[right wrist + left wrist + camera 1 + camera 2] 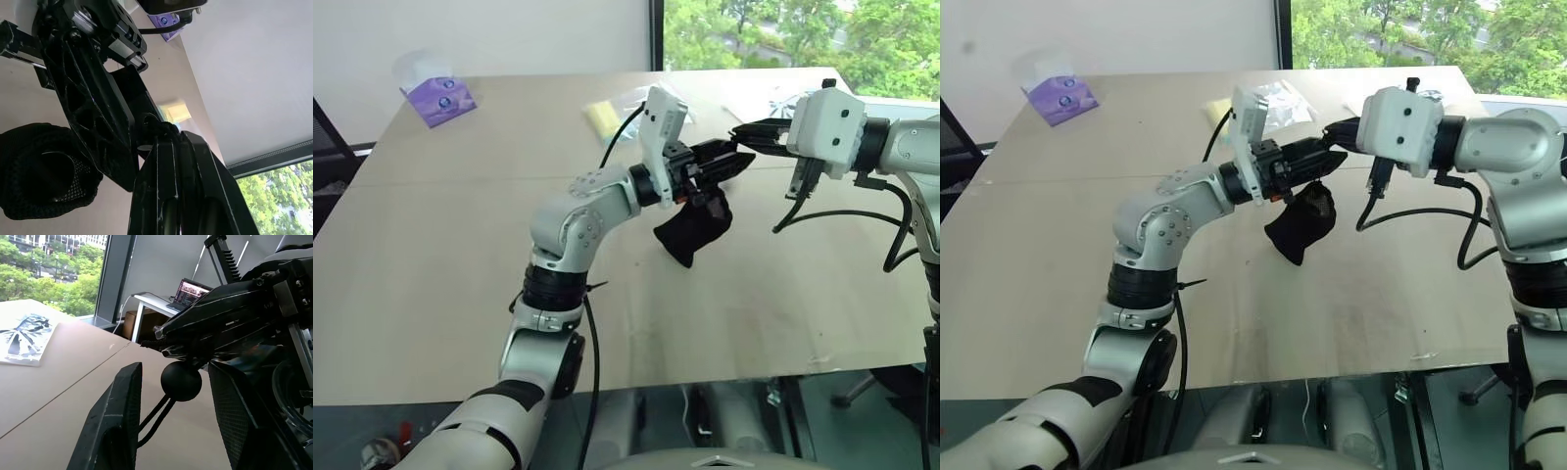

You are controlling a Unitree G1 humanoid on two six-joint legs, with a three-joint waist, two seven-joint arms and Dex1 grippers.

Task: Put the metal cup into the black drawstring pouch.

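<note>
Both arms are raised over the pale wooden table (431,294), grippers meeting tip to tip near its middle. The soft matte black drawstring pouch (695,230) hangs in the air just under that meeting point, lumpy, its bottom end tilted down toward the robot's left, not resting on the tabletop.

Right gripper (744,132): the two black fingers are pressed together, pinched on the thin dark cord (154,418) at the pouch's mouth. In the left wrist view a round black cord ball (181,381) sits right under the right gripper's tips with the cord trailing down from it.

Left gripper (729,162): fingers stand apart, partly spread, one on each side of the cord and ball. From these views they look clear of the ball; whether they touch the pouch fabric I cannot tell.

In the right wrist view the pouch is a dark bulging mass beside the left gripper, with a rounded shape showing inside its mesh-like fabric; whether that is the metal cup I cannot tell.

Farther back on the table: a purple packet (438,98) near the far left corner, a pale yellow flat item (602,117) behind the left wrist, and clear plastic bags (1283,98) next to it.
</note>
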